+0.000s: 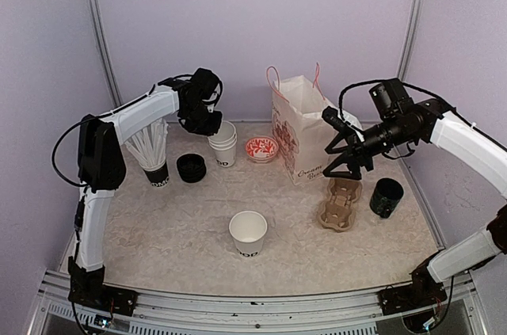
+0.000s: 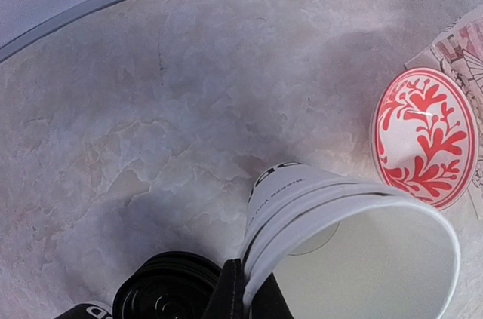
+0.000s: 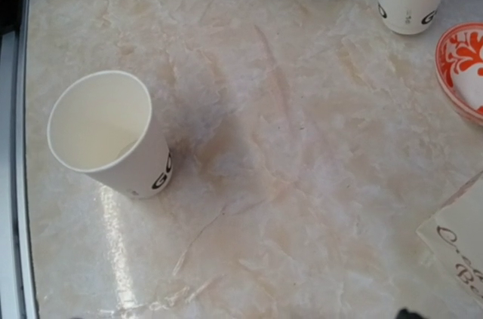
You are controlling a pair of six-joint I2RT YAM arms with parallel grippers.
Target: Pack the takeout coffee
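Near the lower middle of the overhead view we see a lone cup (image 1: 248, 232). It is smooth white paper, tapered and open-mouthed, standing upright with black lettering at its base and no lid. It rests on the table (image 1: 158, 232), a glossy top of mottled, marble-like beige.

A stack of cups (image 1: 223, 145) of the same paper stands at upper centre, its rolled rims nested one above another. The left gripper (image 1: 210, 123) sits at its top. In the left wrist view the black fingers (image 2: 230, 292) straddle the stack's wall at the rim, one outside and one inside. The gap between them is narrow, so we read them as pinched on it.

Just left of the stack lie the lids (image 1: 191, 167), a low pile of ribbed round black plastic. Left of them is a black-based cup of white straws (image 1: 150, 153).

To the right of the stack we see a shallow round dish (image 1: 261, 147) with a red-and-white leaf pattern. Beside it stands a creased white paper bag (image 1: 305, 129) with red handles.

The right gripper (image 1: 339, 149) hangs beside the bag with its jaws spread and nothing between them. Below it lies a moulded brown pulp carrier (image 1: 341, 204), and next to that a glossy black cylindrical pot (image 1: 386, 196).
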